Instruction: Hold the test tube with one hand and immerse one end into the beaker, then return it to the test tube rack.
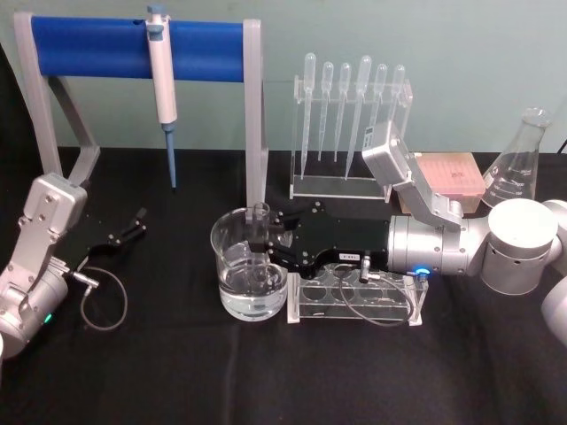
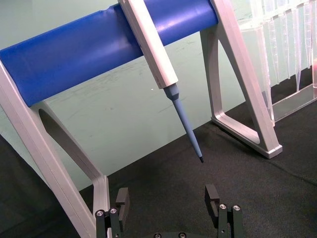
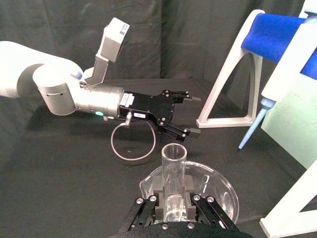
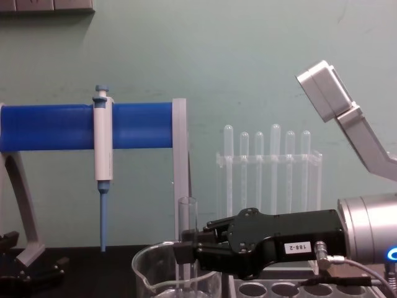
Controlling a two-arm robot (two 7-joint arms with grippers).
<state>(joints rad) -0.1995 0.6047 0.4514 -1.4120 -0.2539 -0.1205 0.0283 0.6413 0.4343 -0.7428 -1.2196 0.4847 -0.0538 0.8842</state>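
Background stuff, approx: a grey frame (image 1: 254,106) w/ a fat blue bar (image 1: 97,49) across the top stood at the back left of the black table (image 1: 177,372). A white pipette gun (image 1: 161,88) w/ a blue tip hung off that bar, tip down, clear of the table. To its right a clear stand (image 1: 345,188) held six plastic droppers (image 1: 364,97), bulbs up. Further right sat a pink box (image 1: 454,173) & a glass flask (image 1: 518,168) just beside it. Pale green wall (image 1: 443,35) behind.

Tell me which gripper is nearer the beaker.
Right. The right gripper holds the test tube upright inside the beaker, reaching over its rim. The left gripper sits open, well off to the beaker's left.
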